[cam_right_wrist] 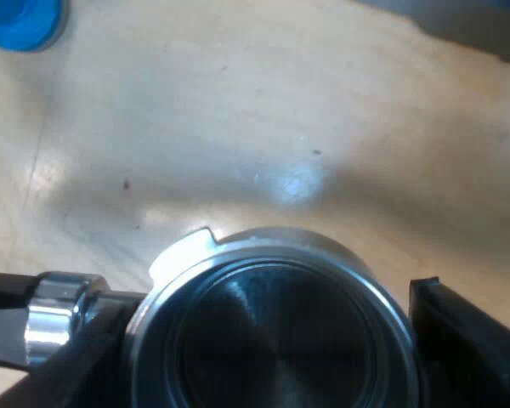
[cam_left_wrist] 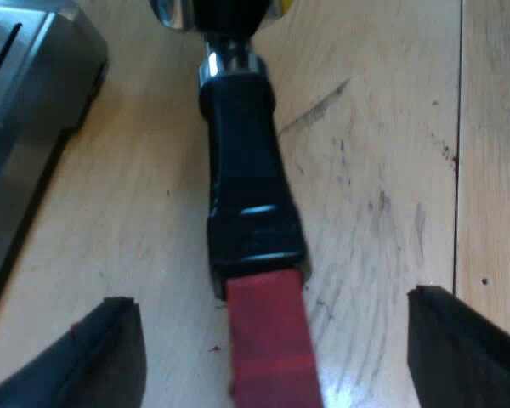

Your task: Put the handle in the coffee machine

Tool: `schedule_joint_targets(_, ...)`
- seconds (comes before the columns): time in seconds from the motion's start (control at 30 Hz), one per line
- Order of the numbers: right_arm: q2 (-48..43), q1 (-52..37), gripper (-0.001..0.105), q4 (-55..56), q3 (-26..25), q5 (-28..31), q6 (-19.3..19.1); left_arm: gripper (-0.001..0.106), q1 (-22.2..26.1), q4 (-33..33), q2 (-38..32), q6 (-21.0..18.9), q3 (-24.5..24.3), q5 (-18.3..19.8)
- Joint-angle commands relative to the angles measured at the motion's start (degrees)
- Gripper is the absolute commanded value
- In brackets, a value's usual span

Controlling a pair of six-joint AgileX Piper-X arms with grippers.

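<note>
Two hands: both are at the holder [cam_left_wrist: 245,195], one toward each end.
Left hand [cam_left_wrist: 276,348]: its black fingers [cam_left_wrist: 110,357] stand wide apart, one on each side of the red end [cam_left_wrist: 268,340], touching nothing.
Right hand [cam_right_wrist: 272,348]: close over the metal head [cam_right_wrist: 272,314], holding it between the fingers.
Holder: held up above the wooden table [cam_left_wrist: 382,127], near a corner of the espresso machine [cam_left_wrist: 25,102], not yet locked into it.
Tamper [cam_right_wrist: 21,21]: blue, on the table, well apart from the metal head.
Handling: probably stiff and fairly heavy, with most of the weight in the steel head; the polished rim looks slippery.
Where to hold: across the dark handle just beyond the red end, which likely gives a firmer hold than the rim and leverage for the locking twist.
Risk: held so far out, the head may droop.
</note>
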Motion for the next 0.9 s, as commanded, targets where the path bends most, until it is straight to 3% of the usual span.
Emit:
schedule_joint_targets(0.03, -1.0, 0.0, 0.0, -0.4, -0.6, -1.7, 0.0, 0.067, 0.0, -1.9, -0.1, -0.1, 1.1, 0.6)
schedule_joint_targets(0.2, -1.0, 0.0, 0.0, -0.4, -0.6, -2.5, 0.0, 0.067, 0.0, -4.9, -0.1, -0.1, 3.6, 0.6)
schedule_joint_targets(0.47, -1.0, 0.0, 0.0, -0.4, -0.6, -2.5, 0.0, 0.067, 0.0, -7.9, 5.0, -0.1, 3.9, 1.0)
schedule_joint_targets(0.9, -1.0, 0.0, 0.0, -0.4, -0.6, -2.5, 0.0, 0.067, 0.0, -10.8, 7.5, -0.1, 3.9, 3.4)
